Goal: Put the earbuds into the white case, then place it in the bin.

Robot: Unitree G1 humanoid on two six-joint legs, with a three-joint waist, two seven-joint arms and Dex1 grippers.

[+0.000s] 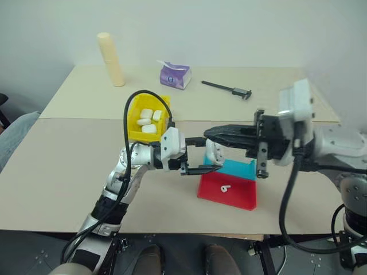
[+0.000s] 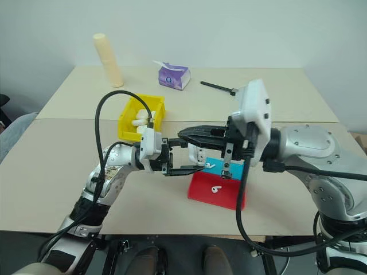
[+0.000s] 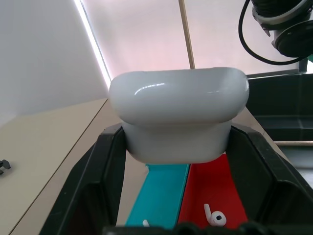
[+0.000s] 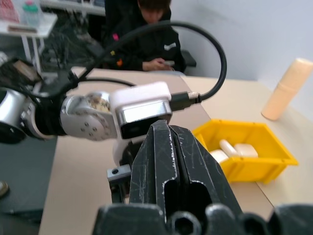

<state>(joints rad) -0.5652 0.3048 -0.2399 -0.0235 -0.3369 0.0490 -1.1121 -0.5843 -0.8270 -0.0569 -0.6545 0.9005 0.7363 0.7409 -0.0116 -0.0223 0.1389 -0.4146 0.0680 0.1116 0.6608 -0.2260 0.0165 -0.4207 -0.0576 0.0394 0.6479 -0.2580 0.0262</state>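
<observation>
Left gripper (image 2: 184,161): your two black fingers are clamped on one white case (image 3: 178,117), one finger against each side, held up off the table (image 1: 69,172).
Right gripper (image 4: 177,161): your fingers are pressed flat together with nothing between them; their tips point toward the case, just above it.
Case count: you have one in the left fingers. The yellow bin (image 1: 133,122) holds at least three more white cases (image 1: 147,120); from the right wrist you can make out three too.
Held case: its lid is open, with the wider rounded part on top and the narrower part down between the finger pads (image 3: 110,166).
Earbuds: you can count two. One (image 1: 225,188) lies on the red part of the tray, directly below your left fingers. A second (image 2: 210,166) lies on the teal part, close beside the case.
Tray (image 1: 243,197): one, half red and half teal, under both sets of fingers.
Bin position: beyond your left wrist, well away from the fingertips.
Other things: one cream cylinder (image 1: 111,59), one purple tissue pack (image 1: 175,75) and one black tool (image 1: 227,88), all far beyond your fingers.
Writing: the print on the purple pack is too small for you to read.
Person: one, in dark clothing, sits beyond the table in the right wrist view.
</observation>
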